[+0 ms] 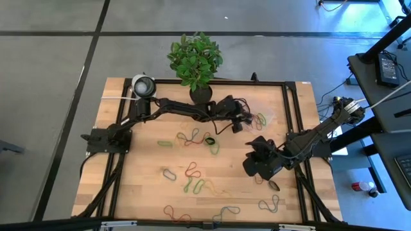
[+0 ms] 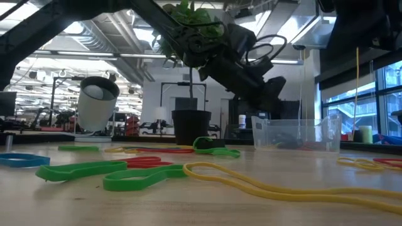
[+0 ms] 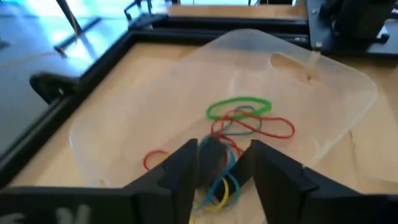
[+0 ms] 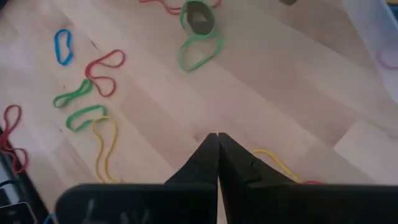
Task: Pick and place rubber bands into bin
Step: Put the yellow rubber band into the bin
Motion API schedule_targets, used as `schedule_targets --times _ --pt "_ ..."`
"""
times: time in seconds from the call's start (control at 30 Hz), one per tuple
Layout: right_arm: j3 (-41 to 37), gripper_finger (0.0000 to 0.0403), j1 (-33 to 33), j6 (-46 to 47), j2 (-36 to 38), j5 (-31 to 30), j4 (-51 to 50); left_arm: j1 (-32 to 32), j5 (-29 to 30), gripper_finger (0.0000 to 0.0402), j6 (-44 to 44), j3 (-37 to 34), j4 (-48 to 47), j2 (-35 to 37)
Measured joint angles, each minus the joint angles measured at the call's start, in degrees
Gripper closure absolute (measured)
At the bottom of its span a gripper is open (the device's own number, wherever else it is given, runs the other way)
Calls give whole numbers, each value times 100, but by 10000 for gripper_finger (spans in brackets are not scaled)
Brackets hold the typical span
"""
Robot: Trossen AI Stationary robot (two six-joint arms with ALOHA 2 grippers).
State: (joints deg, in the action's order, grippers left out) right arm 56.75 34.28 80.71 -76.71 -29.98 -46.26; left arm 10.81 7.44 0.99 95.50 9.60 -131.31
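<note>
Left of the bin [image 3: 336, 118], loose rubber bands [image 1: 192, 136] lie about the tabletop [image 1: 141, 167]. The left hand [image 3: 221, 180] hangs over the bin, fingers partly apart, blocking part of a small band heap inside. Right of the bin, nearer the front edge, the right hand [image 4: 217, 158] is pinched closed, holding nothing.

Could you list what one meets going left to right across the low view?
Blue rubber band → round white-and-grey object → black plant pot → left gripper, over the bin → clear bin → yellow bands.
</note>
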Motion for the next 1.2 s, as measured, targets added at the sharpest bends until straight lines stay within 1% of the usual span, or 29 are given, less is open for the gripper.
schedule_targets --times 0.07,0.13,0.27,0.37,0.43,0.57,0.73,0.9,0.93,1.07,1.2 --pt "0 398 0 -1 0 0 -111 -2 26 241 -71 0 -112 60" --pt "0 398 0 -3 0 -1 -212 -31 136 237 -75 0 -164 184" --pt "0 398 15 -22 0 -4 -420 -125 403 245 -19 0 -402 593" --pt "0 398 99 -28 0 -9 -566 -217 422 259 6 2 -832 970" --pt "0 398 184 -34 1 -6 -662 -301 499 269 -160 4 -1137 1229" --pt "0 398 362 -31 62 -6 -860 -510 917 295 -737 4 -2071 1791" --pt "0 398 459 -29 81 -3 -950 -816 1409 342 -1512 4 -3199 2418" --pt "0 398 457 -31 79 -5 -950 -1108 1338 391 -1979 7 -4202 2776" --pt "0 398 457 -31 79 -2 -950 -1188 1315 396 -2063 7 -4485 2819" --pt "0 398 437 -33 79 -4 -946 -1571 1255 399 -2488 -66 -5511 2857" --pt "0 399 435 -86 76 -5 -895 -2036 1237 400 -2816 -544 -5598 2869"
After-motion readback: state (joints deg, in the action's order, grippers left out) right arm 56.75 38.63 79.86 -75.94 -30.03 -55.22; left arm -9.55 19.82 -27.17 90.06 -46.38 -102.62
